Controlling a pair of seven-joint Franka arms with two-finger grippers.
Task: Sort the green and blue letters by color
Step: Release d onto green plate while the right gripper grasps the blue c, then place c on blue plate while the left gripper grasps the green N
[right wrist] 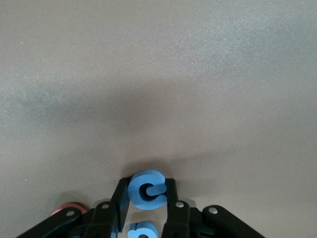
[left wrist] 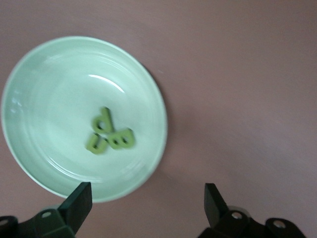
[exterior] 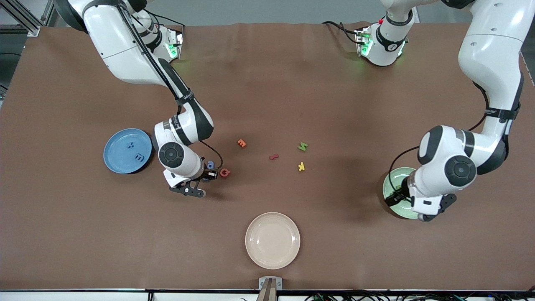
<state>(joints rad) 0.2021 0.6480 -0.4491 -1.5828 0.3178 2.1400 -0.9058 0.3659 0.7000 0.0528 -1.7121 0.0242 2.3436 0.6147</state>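
Note:
My right gripper (right wrist: pixel 147 198) is shut on a blue letter (right wrist: pixel 147 189), low over the brown table. A second blue letter (right wrist: pixel 143 231) lies under the hand and shows in the front view (exterior: pixel 210 165) beside my right gripper (exterior: pixel 199 192). Two blue letters (exterior: pixel 139 157) lie in the blue plate (exterior: pixel 115 156). My left gripper (left wrist: pixel 147 201) is open and empty over the rim of the green plate (left wrist: pixel 39 163), which holds three green letters (left wrist: pixel 110 134). One green letter (exterior: pixel 303 146) lies mid-table.
A red letter (exterior: pixel 225 172) lies close to the right gripper. An orange letter (exterior: pixel 241 143), a dark red one (exterior: pixel 273 157) and a yellow K (exterior: pixel 301 166) lie mid-table. A cream plate (exterior: pixel 272 240) stands near the front edge.

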